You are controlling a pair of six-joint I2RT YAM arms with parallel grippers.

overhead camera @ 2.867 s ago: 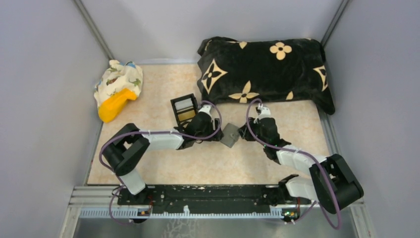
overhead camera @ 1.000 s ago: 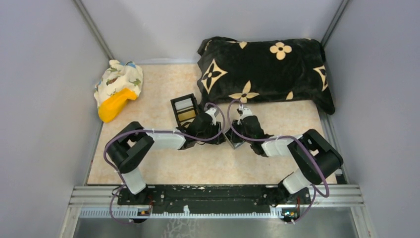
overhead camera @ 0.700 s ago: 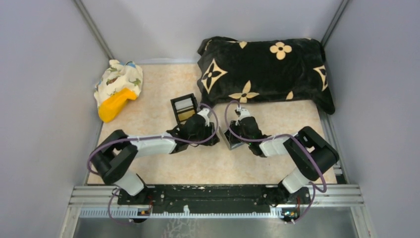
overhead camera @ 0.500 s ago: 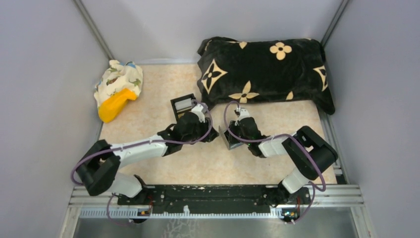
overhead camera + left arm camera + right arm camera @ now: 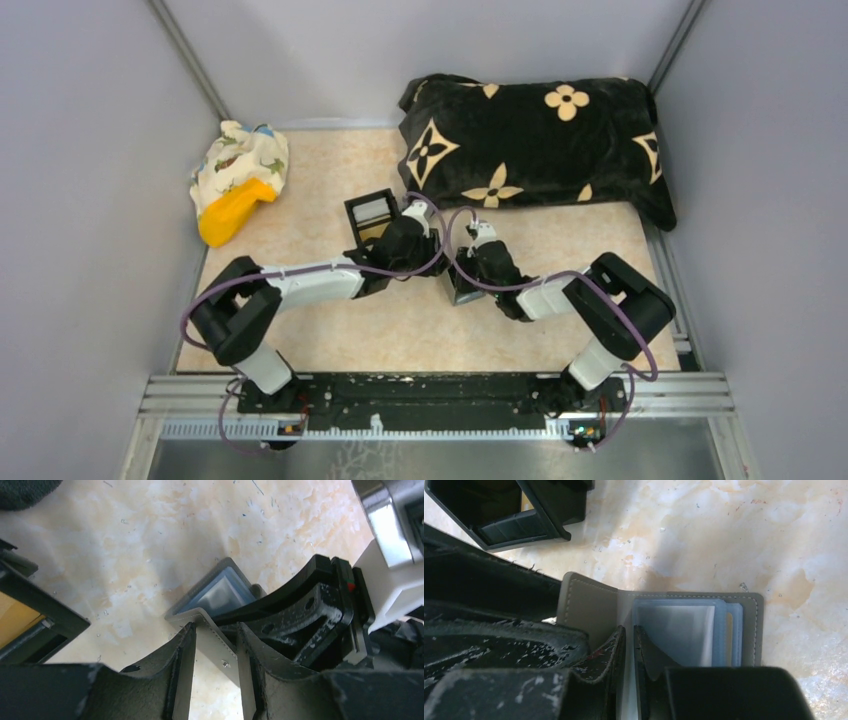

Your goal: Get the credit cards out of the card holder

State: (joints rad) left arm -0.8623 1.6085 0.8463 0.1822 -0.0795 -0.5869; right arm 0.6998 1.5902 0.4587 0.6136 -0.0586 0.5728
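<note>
The grey card holder (image 5: 461,291) lies open on the table between both grippers. In the right wrist view its grey flap (image 5: 589,610) folds up on the left, and its light-blue inner pockets hold a white card (image 5: 679,630). My right gripper (image 5: 629,635) is shut on a thin pale inner leaf of the holder; it shows from above (image 5: 465,274). My left gripper (image 5: 215,645) stands a narrow gap apart with the grey flap (image 5: 214,636) between its fingers; it shows from above (image 5: 432,262).
A black box (image 5: 372,216) with gold and silvery compartments stands just left of the grippers (image 5: 20,620) (image 5: 524,510). A black flowered pillow (image 5: 530,140) lies at the back. A patterned cloth (image 5: 245,155) with an orange object (image 5: 232,210) sits at the back left.
The right gripper moved left onto the holder and opened it up. The left gripper drew back towards the black box, then came back to the holder's flap.
</note>
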